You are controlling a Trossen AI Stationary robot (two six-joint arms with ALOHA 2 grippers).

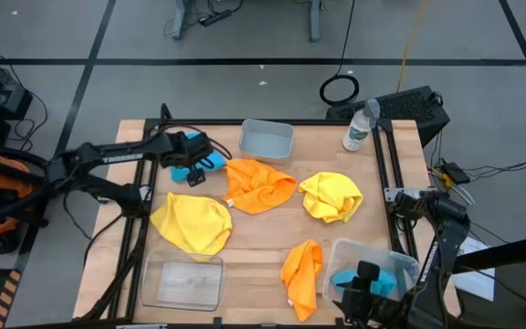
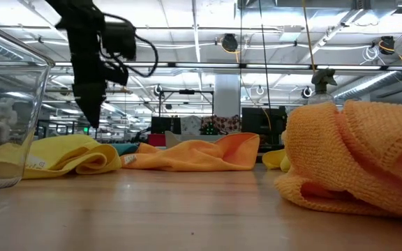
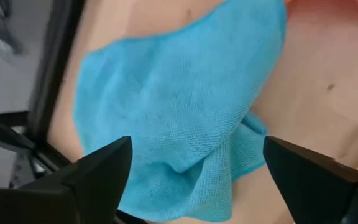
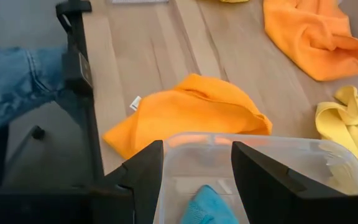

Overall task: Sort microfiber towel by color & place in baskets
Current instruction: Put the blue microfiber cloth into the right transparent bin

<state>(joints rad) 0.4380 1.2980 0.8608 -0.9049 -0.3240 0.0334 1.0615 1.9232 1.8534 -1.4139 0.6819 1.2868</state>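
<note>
One blue towel (image 1: pixel 210 164) lies on the table near its far-left corner, beside an orange towel (image 1: pixel 258 185). My left gripper (image 3: pixel 194 171) hangs open just above this blue towel (image 3: pixel 179 106), one finger to either side. My right gripper (image 4: pixel 197 168) is open over the near-right clear bin (image 4: pixel 278 158), where the second blue towel (image 4: pixel 207 205) lies. On the table lie two yellow towels (image 1: pixel 192 224) (image 1: pixel 331 196) and a second orange towel (image 1: pixel 302 274). The small greyish bin (image 1: pixel 268 139) is at the far edge and another clear bin (image 1: pixel 183 281) at the near left.
A clear water bottle (image 1: pixel 359 128) stands at the far right beside the arm's frame rail. A person's leg in jeans (image 4: pixel 11 81) shows beyond the table's near edge. Bare wood lies in the middle between the towels.
</note>
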